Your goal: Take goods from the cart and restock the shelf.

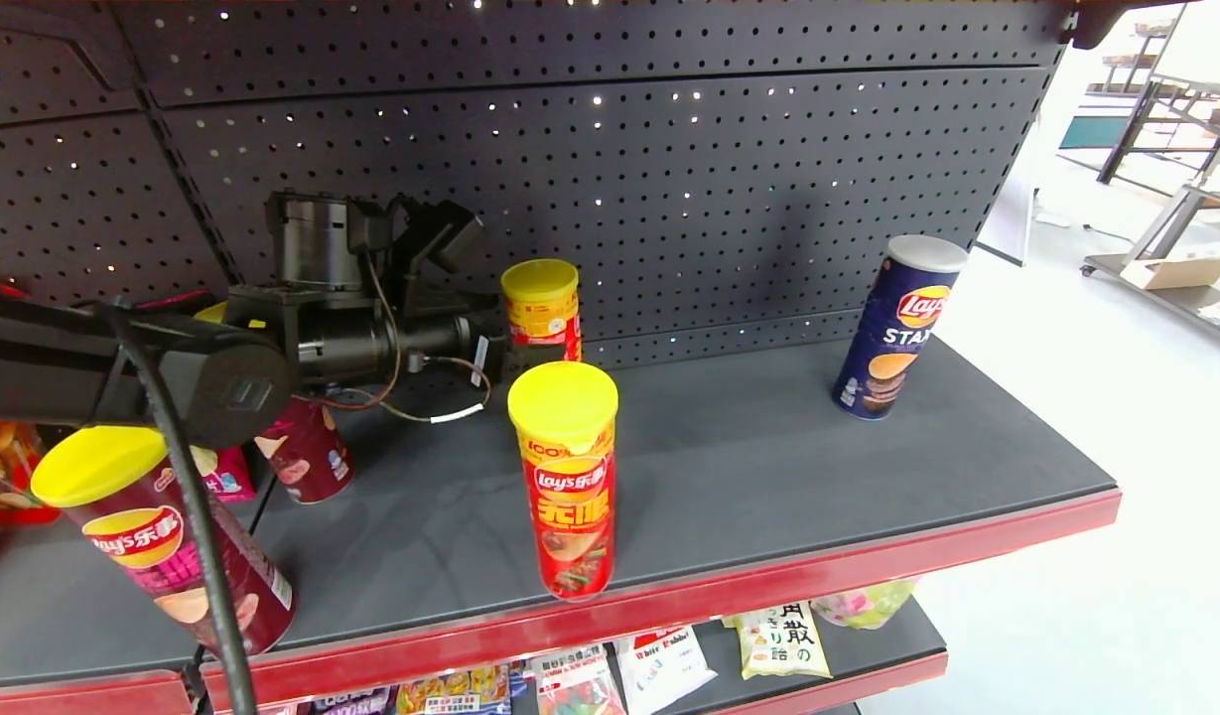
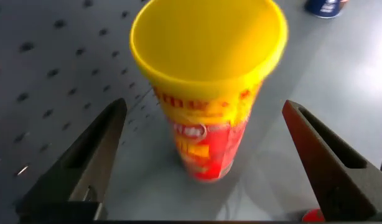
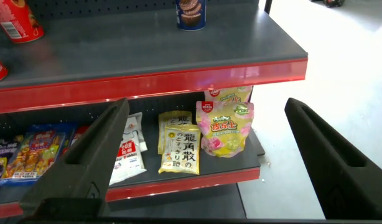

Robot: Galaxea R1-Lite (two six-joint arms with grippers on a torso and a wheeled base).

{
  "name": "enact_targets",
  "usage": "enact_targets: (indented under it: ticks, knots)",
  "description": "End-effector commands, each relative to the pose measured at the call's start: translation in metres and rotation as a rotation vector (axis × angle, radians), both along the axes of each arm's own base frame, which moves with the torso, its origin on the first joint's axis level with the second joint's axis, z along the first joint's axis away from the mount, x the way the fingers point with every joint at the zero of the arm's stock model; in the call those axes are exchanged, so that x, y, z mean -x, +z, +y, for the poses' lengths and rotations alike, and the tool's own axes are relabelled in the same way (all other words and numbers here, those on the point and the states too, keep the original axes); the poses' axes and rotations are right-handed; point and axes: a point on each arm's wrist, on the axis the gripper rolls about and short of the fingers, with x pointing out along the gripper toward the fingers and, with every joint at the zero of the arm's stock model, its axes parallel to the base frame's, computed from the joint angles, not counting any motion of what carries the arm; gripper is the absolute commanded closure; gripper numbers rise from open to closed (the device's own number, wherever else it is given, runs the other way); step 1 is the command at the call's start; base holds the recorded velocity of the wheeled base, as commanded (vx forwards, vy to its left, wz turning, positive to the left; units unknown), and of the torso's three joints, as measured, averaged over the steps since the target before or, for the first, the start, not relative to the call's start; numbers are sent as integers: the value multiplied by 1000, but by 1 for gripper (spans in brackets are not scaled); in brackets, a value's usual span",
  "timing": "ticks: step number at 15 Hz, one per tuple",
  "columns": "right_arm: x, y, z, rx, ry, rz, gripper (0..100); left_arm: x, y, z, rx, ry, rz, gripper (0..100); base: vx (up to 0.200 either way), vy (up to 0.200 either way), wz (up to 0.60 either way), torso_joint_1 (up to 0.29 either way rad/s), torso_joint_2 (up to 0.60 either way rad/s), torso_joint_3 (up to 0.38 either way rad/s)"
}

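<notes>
- The left claw (image 2: 204,106) is seen open, its two dark fingers (image 2: 85,168) spread wide to either side of a red can (image 2: 209,56) with a yellow lid; a gap is left on both sides and the can is not gripped.
- In the head view this rear can is placed just left of centre, upright on the shelf (image 1: 768,467), close to the pegboard (image 1: 669,179) behind it, with the left arm stretched towards it from the left edge of the frame.
- A second red can with a yellow lid, the front can (image 1: 567,477), is found at centre frame, upright, near the shelf's red front edge and apart from the rear can.
- A dark red can (image 1: 307,452) is partly hidden below the arm, left of centre; another, the near can (image 1: 163,536), is seen at the lower left with a yellow lid.
- A blue can (image 1: 897,328) with a grey lid is set upright at the right of the frame, well apart from the others.
- The right claw (image 3: 206,102) is also seen open and nothing is held in it.
- Beyond its fingers a lower shelf (image 3: 197,180) is shown, on which a pink bag (image 3: 225,127) and a yellow bag (image 3: 181,146) are laid side by side among other snack packets.
</notes>
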Motion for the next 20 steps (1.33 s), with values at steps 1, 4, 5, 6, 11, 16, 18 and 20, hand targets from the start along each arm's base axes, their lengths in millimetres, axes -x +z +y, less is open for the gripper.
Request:
enact_targets:
  ticks: [1,4,5,6,11,16,18,20]
  knots:
    - [0,0,0,0,1,-1,0,19,16,10,3,39,-36,0,0,0,0,0,0,0]
    - [0,0,0,0,1,-1,0,40,23,20,-6,83,-48,0,0,0,0,0,0,0]
    - [0,0,0,0,1,-1,0,51,25,25,-10,101,-51,0,0,0,0,0,0,0]
    - [0,0,0,0,1,-1,0,58,27,28,-13,122,-57,0,0,0,0,0,0,0]
    - [0,0,0,0,1,-1,0,101,56,44,18,173,-158,0,0,0,0,0,0,0]
    - [0,0,0,0,1,-1,0,194,47,78,12,200,-154,0,0,0,0,0,0,0]
    - [0,0,0,0,1,-1,0,232,45,96,6,246,-152,0,0,0,0,0,0,0]
    - [0,0,0,0,1,-1,0,272,40,114,-2,312,-131,0,0,0,0,0,0,0]
